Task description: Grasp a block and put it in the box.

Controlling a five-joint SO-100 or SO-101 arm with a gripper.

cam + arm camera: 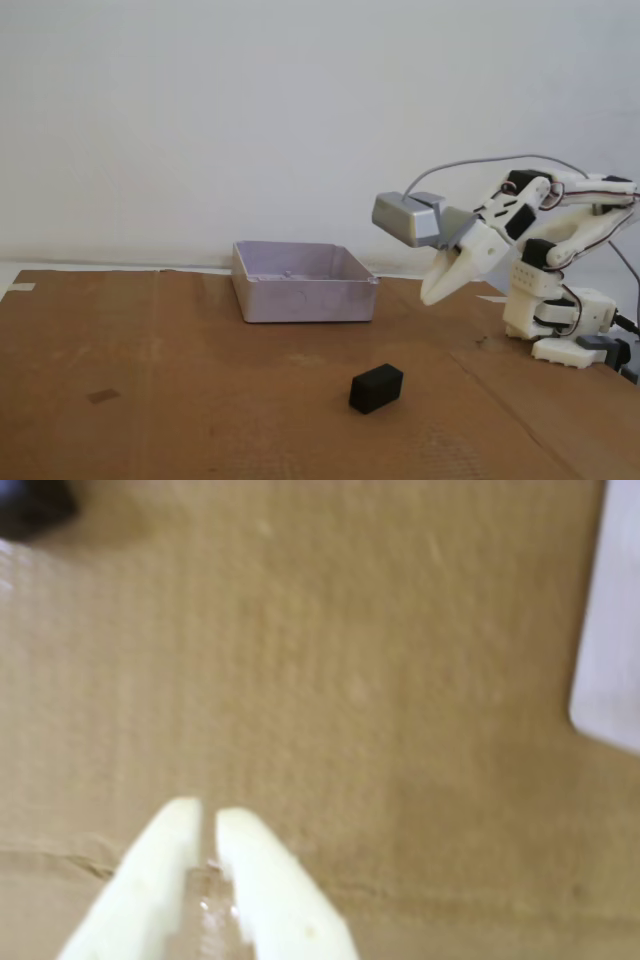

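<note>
- Your hand [432,293] hangs above the worktop [200,400] with its two pale fingers [165,870] nearly together and nothing between them; it is empty.
- In the fixed view the block [377,388] sits on the worktop below the hand and a little to its left, nearer the camera, well apart from it.
- The block's long axis runs slightly skewed to the worktop's front edge, so you will likely need a wrist turn.
- The box [300,298] stands further left of the hand, empty, and behind the block.
- In the wrist view the dark corner at top left may be the block; too blurred to confirm.
</note>
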